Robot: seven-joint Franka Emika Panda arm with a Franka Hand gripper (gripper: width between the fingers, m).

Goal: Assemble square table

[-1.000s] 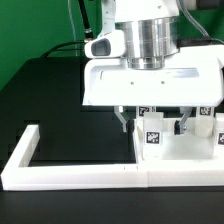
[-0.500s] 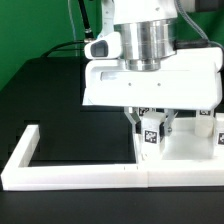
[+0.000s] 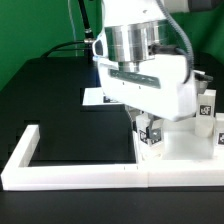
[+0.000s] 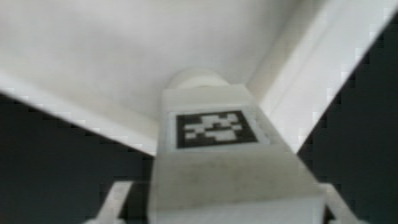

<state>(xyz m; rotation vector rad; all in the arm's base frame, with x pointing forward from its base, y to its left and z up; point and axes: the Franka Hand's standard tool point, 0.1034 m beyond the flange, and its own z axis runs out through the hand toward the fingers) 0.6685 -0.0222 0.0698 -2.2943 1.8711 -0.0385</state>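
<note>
Between the two fingers of the pincer point(image 3: 150, 133) I have one short white plastic leg with a black-and-white tag point(image 4: 217, 140); the wrist view shows this leg filling the gap, with a finger pressed on each side, so the pincer is closed on it. In the exterior view the leg hangs low over the near corner of the white square plastic slab with a raised rim point(image 3: 185, 150), which lies against the long white L-shaped border wall point(image 3: 70, 172) on the black table point(image 3: 50, 100). I cannot tell if the leg already touches the slab or its socket.

I judge the leg as light and stiff, a hard moulded part that will not bend, but smooth, so it may slip or turn between the fingers if I push it sideways. The good place to hold is the upper body near the tag, which leaves the lower end free for the corner socket. The slab seems also rigid and light; it could slide on the table, and the wall helps to stop it.

My count: one leg in the pincer, one more tagged white leg point(image 3: 208, 105) standing at the exterior view's right, and perhaps a part of another at the frame edge. One slab, one wall. Behind the arm, a flat white marker board point(image 3: 95, 97) lies on the table.
</note>
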